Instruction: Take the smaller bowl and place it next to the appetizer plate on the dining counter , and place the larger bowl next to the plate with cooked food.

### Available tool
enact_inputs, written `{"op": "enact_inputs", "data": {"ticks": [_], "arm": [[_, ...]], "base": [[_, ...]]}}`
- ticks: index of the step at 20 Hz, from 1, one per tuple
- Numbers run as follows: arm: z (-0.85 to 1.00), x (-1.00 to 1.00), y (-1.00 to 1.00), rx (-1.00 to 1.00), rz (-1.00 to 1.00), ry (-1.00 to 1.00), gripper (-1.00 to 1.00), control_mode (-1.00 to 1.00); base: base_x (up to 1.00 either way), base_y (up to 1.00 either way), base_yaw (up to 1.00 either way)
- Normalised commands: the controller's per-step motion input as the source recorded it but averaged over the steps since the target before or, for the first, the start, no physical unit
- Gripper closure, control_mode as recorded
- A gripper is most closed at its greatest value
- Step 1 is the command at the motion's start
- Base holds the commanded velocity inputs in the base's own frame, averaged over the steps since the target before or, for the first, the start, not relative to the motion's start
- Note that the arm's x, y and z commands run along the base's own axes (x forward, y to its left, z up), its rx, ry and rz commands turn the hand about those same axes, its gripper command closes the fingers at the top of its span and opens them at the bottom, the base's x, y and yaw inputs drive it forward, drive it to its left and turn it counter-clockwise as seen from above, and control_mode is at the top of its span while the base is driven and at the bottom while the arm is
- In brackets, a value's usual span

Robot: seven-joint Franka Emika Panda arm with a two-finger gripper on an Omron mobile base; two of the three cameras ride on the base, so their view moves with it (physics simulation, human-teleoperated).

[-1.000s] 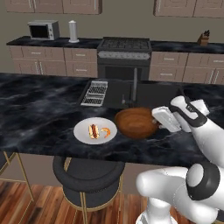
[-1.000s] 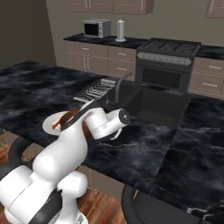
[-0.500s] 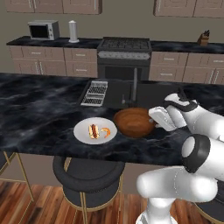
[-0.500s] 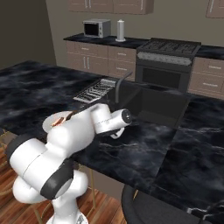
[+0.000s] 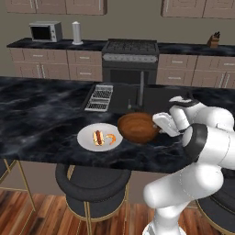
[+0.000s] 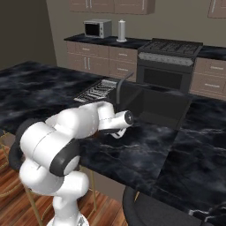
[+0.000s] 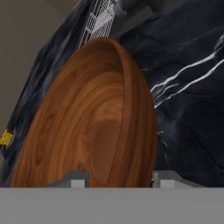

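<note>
We are on the pick-up part of the task: the larger bowl (image 5: 137,128) sits on the black marble tabletop (image 5: 41,124) of the dining counter, just beside the plate with cooked food (image 5: 99,137), on the side nearer the sink (image 5: 151,98). From the left base view its rim seems to touch or overlap the plate's edge; we cannot tell which.

The end effector (image 5: 161,125) is at the bowl's far rim from the plate. In the hand view its two tips straddle the wooden wall, one inside the bowl (image 7: 92,127) and one outside, partly spread. We judge it has hold of the rim, though the actual contact of pads on wood lies below what the hand view shows.

If the grip is indeed firm, the next move would be to draw the bowl up and away from the plate, and avoid nudging the bowl into the food.

In the right base view the arm's own white body covers the bowl and plate. We cannot confirm the bowl's base is fully down on the tabletop.
</note>
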Motion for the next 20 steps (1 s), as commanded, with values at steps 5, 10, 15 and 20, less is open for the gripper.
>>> {"op": "enact_inputs", "data": {"ticks": [5, 10, 15, 20], "arm": [[-0.11, 0.17, 0.25, 0.00, 0.01, 0.00, 1.00, -1.00], [-0.22, 0.14, 0.18, 0.00, 0.00, -0.01, 1.00, -1.00], [-0.34, 0.24, 0.01, 0.00, 0.00, 0.00, 1.00, -1.00], [-0.14, 0.06, 0.00, 0.00, 0.00, -0.03, 1.00, -1.00]], "base": [[0.00, 0.00, 0.00], [0.00, 0.00, 0.00], [0.00, 0.00, 0.00], [0.00, 0.00, 0.00]]}}
